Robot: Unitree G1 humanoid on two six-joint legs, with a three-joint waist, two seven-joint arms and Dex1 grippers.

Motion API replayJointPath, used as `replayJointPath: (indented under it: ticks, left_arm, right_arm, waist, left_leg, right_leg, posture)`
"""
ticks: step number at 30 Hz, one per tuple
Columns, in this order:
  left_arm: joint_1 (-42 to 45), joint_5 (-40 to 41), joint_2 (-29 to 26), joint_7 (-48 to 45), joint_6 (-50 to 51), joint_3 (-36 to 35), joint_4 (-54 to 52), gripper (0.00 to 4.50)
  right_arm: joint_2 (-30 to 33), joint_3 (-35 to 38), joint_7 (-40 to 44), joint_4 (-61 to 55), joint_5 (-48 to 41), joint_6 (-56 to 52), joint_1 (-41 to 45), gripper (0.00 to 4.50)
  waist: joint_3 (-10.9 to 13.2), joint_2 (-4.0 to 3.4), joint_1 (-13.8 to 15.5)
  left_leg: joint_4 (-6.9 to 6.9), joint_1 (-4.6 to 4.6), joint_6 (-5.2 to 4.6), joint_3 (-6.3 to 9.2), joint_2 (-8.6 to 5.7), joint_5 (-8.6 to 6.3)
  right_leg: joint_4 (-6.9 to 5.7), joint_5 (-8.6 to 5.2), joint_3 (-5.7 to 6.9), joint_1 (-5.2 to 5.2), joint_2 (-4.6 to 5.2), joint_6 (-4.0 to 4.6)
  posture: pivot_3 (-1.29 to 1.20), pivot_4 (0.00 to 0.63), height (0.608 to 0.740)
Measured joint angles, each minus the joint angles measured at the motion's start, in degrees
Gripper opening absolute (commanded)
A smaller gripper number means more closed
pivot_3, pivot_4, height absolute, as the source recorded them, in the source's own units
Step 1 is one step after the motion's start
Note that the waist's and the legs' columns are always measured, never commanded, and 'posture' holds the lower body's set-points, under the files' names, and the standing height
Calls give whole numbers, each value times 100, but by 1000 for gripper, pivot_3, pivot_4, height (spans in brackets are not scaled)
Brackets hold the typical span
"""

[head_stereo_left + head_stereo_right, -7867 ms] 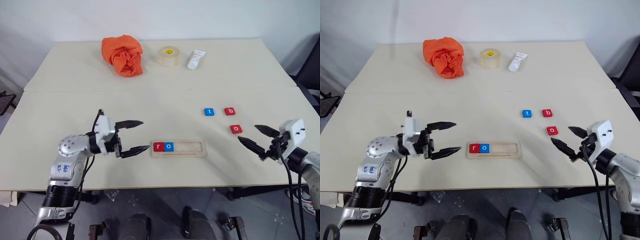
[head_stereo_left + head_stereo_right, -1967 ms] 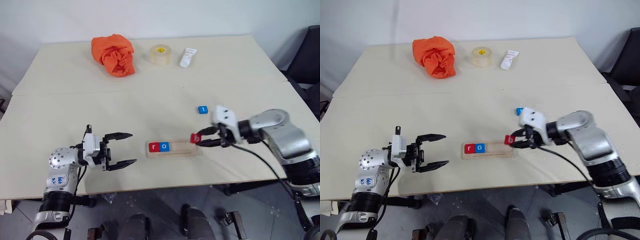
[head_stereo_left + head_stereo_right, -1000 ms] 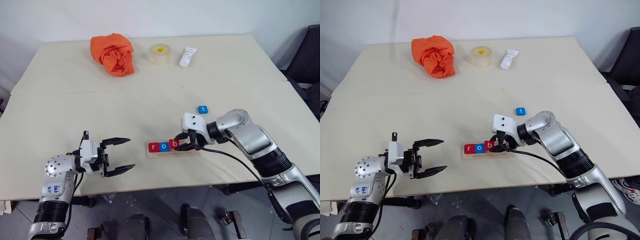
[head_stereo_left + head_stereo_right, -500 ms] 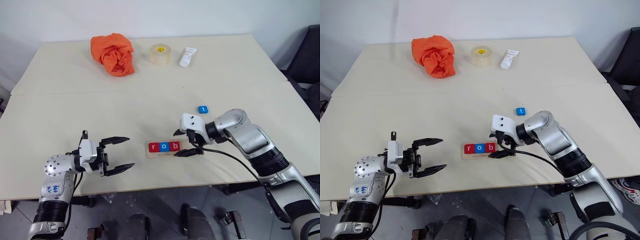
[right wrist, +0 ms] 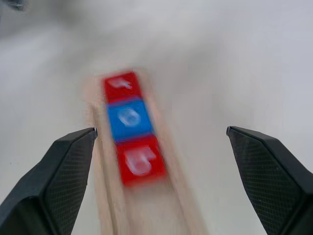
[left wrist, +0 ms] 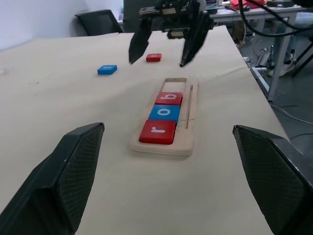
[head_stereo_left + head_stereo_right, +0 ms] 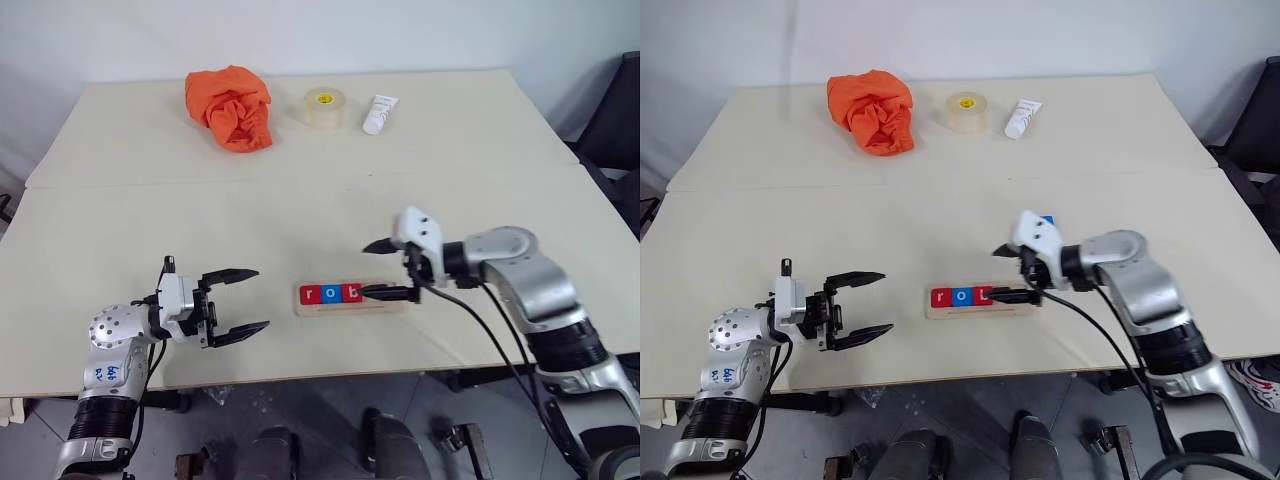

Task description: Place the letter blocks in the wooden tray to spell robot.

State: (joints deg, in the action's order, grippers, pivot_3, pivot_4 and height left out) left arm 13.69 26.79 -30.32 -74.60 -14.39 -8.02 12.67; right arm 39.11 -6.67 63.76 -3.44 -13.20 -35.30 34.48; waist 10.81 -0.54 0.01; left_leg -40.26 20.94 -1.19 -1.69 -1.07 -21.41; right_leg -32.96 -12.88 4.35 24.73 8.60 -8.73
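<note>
Right wrist view: the tray (image 5: 105, 205) and its three blocks (image 5: 129, 120) are blurred; the letters show as white smudges and cannot be read. The tray runs off the bottom edge, so its free end is cut off.

Head views: the right gripper (image 7: 385, 270) covers the tray's right part; what lies in the groove there cannot be told. In the right eye view the third block is half hidden behind the lower finger (image 7: 1012, 295), and the blue block (image 7: 1048, 219) shows as a sliver behind the gripper's white housing, letter hidden.

Left wrist view: the far red block (image 6: 153, 58), upper middle, is too small to read.
</note>
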Motion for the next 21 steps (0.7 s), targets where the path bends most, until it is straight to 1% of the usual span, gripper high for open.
replayJointPath:
  ticks: [4,9,13,16,21]
  left_arm:
    - [43,-1,3,-4,-4,7,98,4500]
    - [173,3,9,-81,-3,6,238,4500]
    - [248,1,15,-174,0,24,388,4500]
    - [426,0,11,-252,0,19,511,4500]
    - [564,0,14,-352,-1,27,667,4500]
  right_arm:
    - [293,874,-475,19,-44,73,-600,4444]
    - [455,1988,-1032,59,-62,577,-1685,4444]
    - [468,2464,-1219,-38,-209,603,-2271,4444]
    - [465,2950,-1347,-389,-479,473,-2811,4444]
    - [448,3288,-1603,-660,-818,32,-3280,4444]
  waist:
    - [0,0,-4]
    - [-1,1,11]
    - [-1,1,-8]
    - [-1,1,10]
    - [-2,4,2]
  left_leg:
    - [1,-1,0,-5,4,0]
    - [0,-3,0,-10,4,0]
    - [1,-15,0,-22,10,0]
    - [1,-29,-1,-23,12,1]
    - [1,-43,-3,-33,18,-1]
  right_leg:
    - [-1,0,2,2,-2,0]
    - [-1,0,1,-2,-2,-1]
    - [-3,0,0,-6,-3,-1]
    - [-5,0,-1,-18,-3,-1]
    - [-6,4,-3,-26,-2,2]
  posture:
    - [0,150,740]
    - [0,150,740]
    - [0,150,740]
    - [0,150,740]
    - [0,150,740]
